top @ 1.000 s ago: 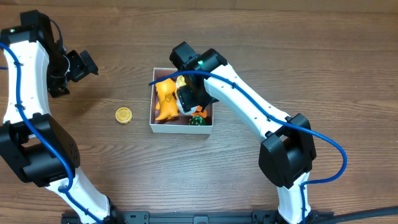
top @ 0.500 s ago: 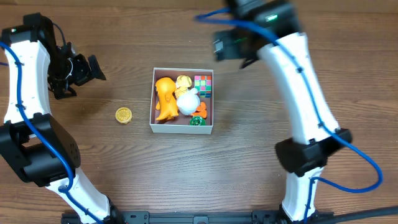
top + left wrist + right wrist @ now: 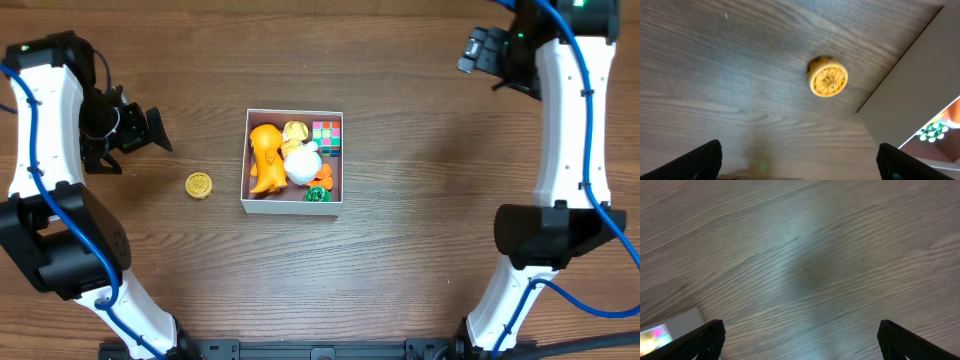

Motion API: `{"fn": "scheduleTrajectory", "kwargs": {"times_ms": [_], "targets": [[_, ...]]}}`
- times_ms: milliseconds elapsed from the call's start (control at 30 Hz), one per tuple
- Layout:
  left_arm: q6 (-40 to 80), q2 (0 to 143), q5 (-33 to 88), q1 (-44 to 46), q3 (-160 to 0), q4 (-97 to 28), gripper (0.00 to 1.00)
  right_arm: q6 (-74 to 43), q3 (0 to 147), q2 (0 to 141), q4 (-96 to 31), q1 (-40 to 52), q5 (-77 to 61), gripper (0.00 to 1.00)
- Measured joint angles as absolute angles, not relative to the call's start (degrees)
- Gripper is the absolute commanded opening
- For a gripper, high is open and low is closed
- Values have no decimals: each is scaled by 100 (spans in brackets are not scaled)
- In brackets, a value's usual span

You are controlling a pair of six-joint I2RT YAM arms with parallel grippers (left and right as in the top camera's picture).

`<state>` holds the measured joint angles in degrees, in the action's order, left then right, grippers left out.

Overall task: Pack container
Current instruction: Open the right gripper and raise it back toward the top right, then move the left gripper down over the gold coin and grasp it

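The container (image 3: pixel 291 208), a shallow white-walled box, sits mid-table holding an orange figure (image 3: pixel 264 158), a white toy (image 3: pixel 301 166), a colourful cube (image 3: pixel 326 137) and other small toys. A yellow disc (image 3: pixel 199 185) lies on the wood just left of it. My left gripper (image 3: pixel 155 130) hangs open above and left of the disc. In the left wrist view the disc (image 3: pixel 828 76) lies ahead of the empty left gripper (image 3: pixel 800 160), beside the container's wall (image 3: pixel 910 95). My right gripper (image 3: pixel 480 52) is open and empty at the far right, well away from the container; its wrist view catches only the container's corner (image 3: pixel 675 320).
Bare wood-grain tabletop surrounds the container on all sides. The right arm's base (image 3: pixel 545 235) stands at the right, and the left arm's base (image 3: pixel 65 240) at the front edge, left of centre.
The right arm has lifted out of the container and swung to the far right with its jaws opened wide. The left gripper has drifted slightly toward the disc.
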<state>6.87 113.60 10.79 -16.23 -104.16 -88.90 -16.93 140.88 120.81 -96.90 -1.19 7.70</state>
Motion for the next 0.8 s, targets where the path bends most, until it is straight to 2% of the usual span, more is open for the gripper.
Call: {"fn": "scheduleTrajectory", "kwargs": {"times_ms": [133,233,500,800], "targets": [[694,11360,910,-1317,-10414,-9078,92,-1695,13559,12081,-9507,-386,770,100],[823,11360,567,-862,-10414,-9067,96,-1693,13113,12081,-9223,-491,768,100],[1149,11360,-93,362,-10412,-8696,96,-1693,11854,12081,-8289,-528,792,100],[1208,11360,-246,388,-10230,-8722,98,-1693,11183,12081,-7717,-528,1072,100]]}}
